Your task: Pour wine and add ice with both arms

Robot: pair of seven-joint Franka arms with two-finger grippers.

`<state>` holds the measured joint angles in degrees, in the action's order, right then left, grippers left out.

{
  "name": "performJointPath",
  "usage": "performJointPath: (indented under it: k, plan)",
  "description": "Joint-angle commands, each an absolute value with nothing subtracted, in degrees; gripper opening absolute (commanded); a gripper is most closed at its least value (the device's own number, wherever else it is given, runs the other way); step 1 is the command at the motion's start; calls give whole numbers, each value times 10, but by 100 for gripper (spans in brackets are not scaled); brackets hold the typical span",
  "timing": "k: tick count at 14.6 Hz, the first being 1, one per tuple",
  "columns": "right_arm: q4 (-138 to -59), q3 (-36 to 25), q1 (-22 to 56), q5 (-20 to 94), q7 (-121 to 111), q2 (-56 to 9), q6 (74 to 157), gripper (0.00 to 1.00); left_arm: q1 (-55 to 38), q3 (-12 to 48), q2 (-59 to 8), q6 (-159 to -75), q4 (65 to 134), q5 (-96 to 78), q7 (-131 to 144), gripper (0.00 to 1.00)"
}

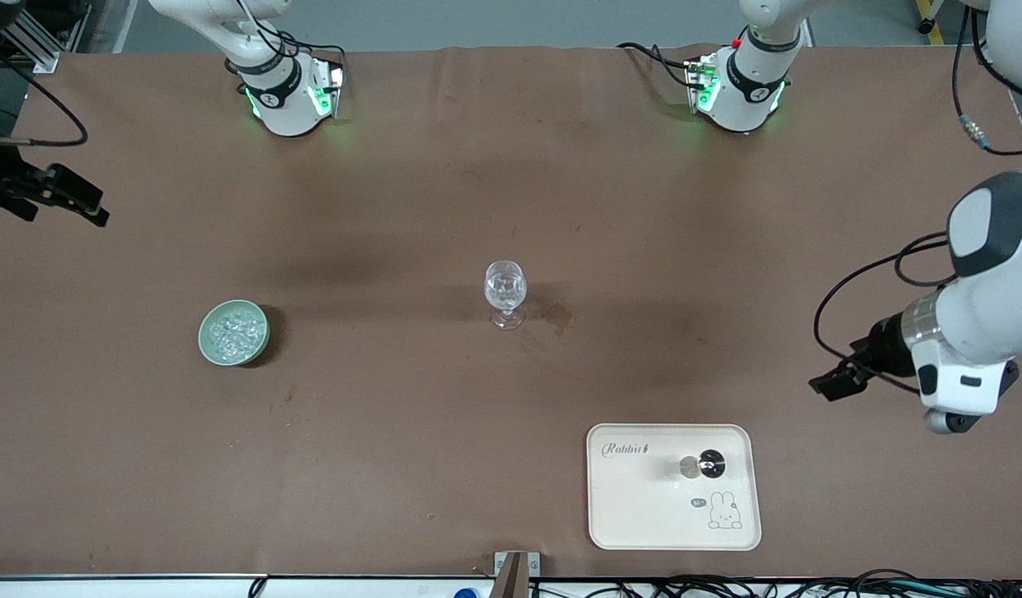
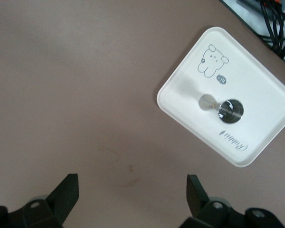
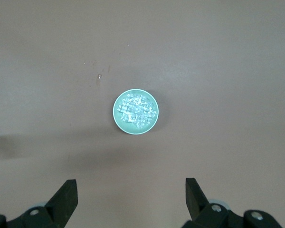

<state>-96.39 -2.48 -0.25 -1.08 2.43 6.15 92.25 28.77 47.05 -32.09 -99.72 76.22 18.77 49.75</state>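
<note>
A clear stemmed wine glass (image 1: 505, 293) stands upright in the middle of the brown counter (image 1: 411, 208), and something glinting and clear sits in its bowl; whether that is ice, liquid or only reflections cannot be told, and no red wine colour shows. A small dark stain (image 1: 558, 316) marks the counter just beside its foot. The pale green round bowl heaped with clear ice cubes (image 1: 233, 332) sits toward the right arm's end. Toward the left arm's end, and nearer the front camera, the cream rectangular tray with a rabbit print (image 1: 636, 507) carries a small shiny metal vessel with a round top (image 1: 710, 464). The left hand (image 2: 132, 190) hangs high with its jaws spread wide, gripping nothing, and the right hand (image 3: 131, 192) hangs likewise above the ice bowl, wide apart and bare. This would fit equally a glass awaiting its fill or arms drawn back after serving.
</note>
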Motion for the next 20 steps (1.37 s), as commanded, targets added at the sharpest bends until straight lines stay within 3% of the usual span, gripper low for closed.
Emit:
performJointPath:
  k: [1, 8, 13, 16, 20]
  plan:
    - [-902, -15, -11, -9, 0, 37, 884, 100, 291, 470, -265, -964, 772, 200, 421, 100]
    - [-887, -11, -4, -9, -28, 33, 841, 100, 272, 455, -155, -890, 775, 187, 295, 100]
    - [-870, -12, -7, -9, -27, 3, 841, 100, 122, 273, -70, -841, 780, 113, 213, 100]
    - [-867, -13, -8, 3, -28, -2, 842, 100, 49, 170, -20, -832, 819, 58, 170, 100]
    - [-867, -14, -8, 11, -28, -5, 842, 100, 16, 106, 33, -856, 877, 26, 121, 100]
